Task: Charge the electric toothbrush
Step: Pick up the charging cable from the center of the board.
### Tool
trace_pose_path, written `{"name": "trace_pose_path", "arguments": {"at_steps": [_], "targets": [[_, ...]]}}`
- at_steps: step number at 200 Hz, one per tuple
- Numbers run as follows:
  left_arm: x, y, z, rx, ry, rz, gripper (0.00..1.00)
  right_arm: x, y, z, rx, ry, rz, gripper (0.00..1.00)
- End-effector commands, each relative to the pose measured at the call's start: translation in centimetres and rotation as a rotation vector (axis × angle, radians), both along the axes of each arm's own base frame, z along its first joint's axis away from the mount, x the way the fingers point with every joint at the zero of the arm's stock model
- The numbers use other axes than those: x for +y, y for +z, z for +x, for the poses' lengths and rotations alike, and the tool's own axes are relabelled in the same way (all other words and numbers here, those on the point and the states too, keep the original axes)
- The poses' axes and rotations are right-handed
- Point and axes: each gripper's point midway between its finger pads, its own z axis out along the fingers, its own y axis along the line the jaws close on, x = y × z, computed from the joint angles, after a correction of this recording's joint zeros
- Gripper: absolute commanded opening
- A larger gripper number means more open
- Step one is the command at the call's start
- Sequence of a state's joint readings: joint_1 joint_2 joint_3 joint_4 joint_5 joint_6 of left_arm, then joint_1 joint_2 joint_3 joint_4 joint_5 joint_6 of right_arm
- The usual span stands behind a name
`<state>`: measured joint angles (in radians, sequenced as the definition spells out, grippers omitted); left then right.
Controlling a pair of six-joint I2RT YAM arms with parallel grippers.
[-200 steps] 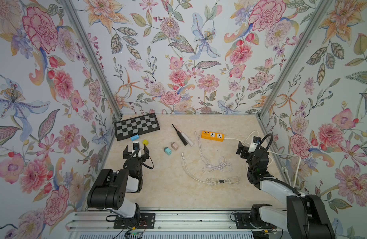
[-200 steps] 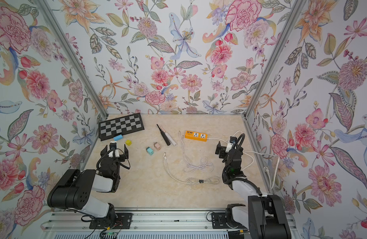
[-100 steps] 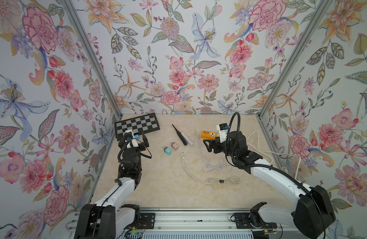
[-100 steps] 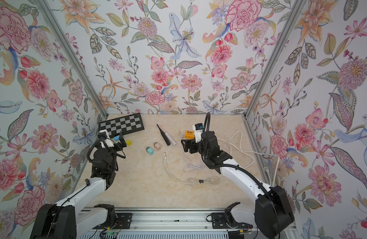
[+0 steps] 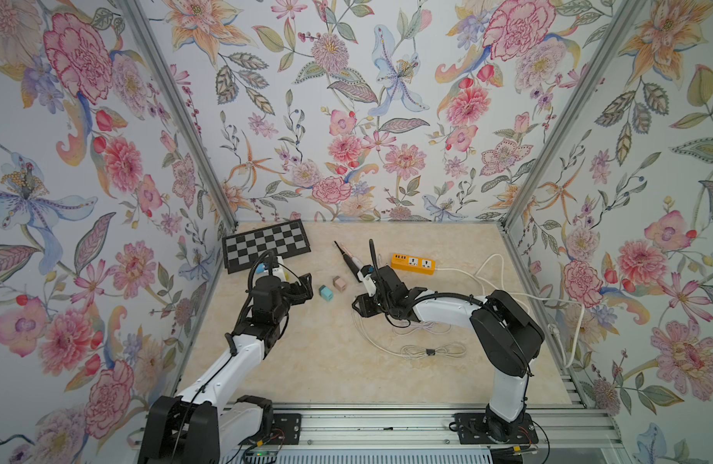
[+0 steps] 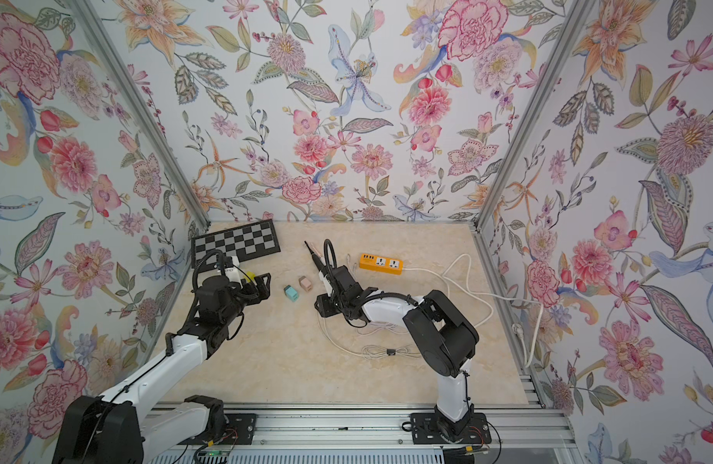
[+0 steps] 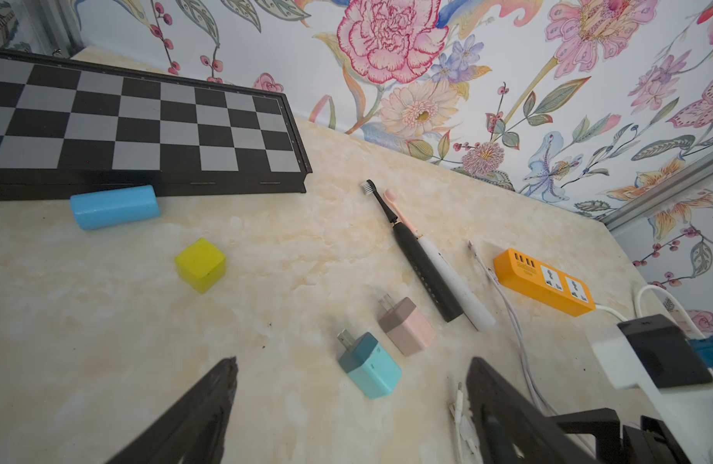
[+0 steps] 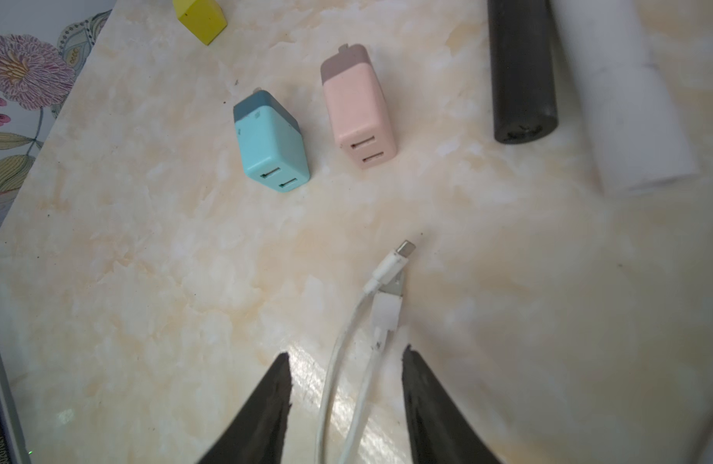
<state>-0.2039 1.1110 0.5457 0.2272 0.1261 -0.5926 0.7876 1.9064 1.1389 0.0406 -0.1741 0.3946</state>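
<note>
Toothbrushes (image 7: pixel 424 273) whole, left wrist only, left end effector (image 7: pixel 353 361) and right end effector (image 8: pixel 345 351) apart

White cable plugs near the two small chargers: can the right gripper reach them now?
Probably yes. The two thin white cable strands run between the right gripper's parted jaws, their plugs lie just ahead, and nothing covers them.

Glossy marbled tabletop (image 8: pixel 507 321) — matt black toothbrush (image 8: pixel 521 76)
</note>
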Motion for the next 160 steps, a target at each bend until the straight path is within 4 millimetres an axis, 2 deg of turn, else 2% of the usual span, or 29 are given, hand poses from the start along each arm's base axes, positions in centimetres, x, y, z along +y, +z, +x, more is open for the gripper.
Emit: {"name": "trace_pose_path", "arguments": {"at_steps": [1, 69, 83, 103, 120, 127, 160], "targets": [[-0.7, -1.7, -1.0, 0.065, -0.032, -0.006, 0.87, 0.1, -1.3, -0.9, 0.031, -0.019, -0.003, 0.42], [-1.7, -2.0, -0.5, 0.076, -0.061, -0.062, 0.82, -0.1, -4.3, -1.9, 0.064, -0.04, -0.059, 0.23], [-1.8, -1.9, -0.5, 0.08, -0.063, -0.072, 0.81, -0.7, -4.8, -1.6, 0.059, -0.066, -0.086, 0.22], [-2.1, -1.4, -0.5, 0.078, -0.068, -0.099, 0.8, -1.6, -5.0, -1.1, 0.03, -0.103, -0.125, 0.14], [-2.6, -0.7, -0.5, 0.077, -0.085, -0.132, 0.8, -2.0, -4.0, -0.8, 0.003, -0.111, -0.122, 0.05], [-2.9, -0.3, -0.5, 0.076, -0.097, -0.151, 0.79, -2.0, -3.0, -0.6, -0.014, -0.111, -0.107, 0.02], [-4.7, 2.4, -0.3, 0.038, -0.171, -0.266, 0.8, -2.5, 1.9, 0.4, -0.082, -0.108, -0.028, 0.01]]}}
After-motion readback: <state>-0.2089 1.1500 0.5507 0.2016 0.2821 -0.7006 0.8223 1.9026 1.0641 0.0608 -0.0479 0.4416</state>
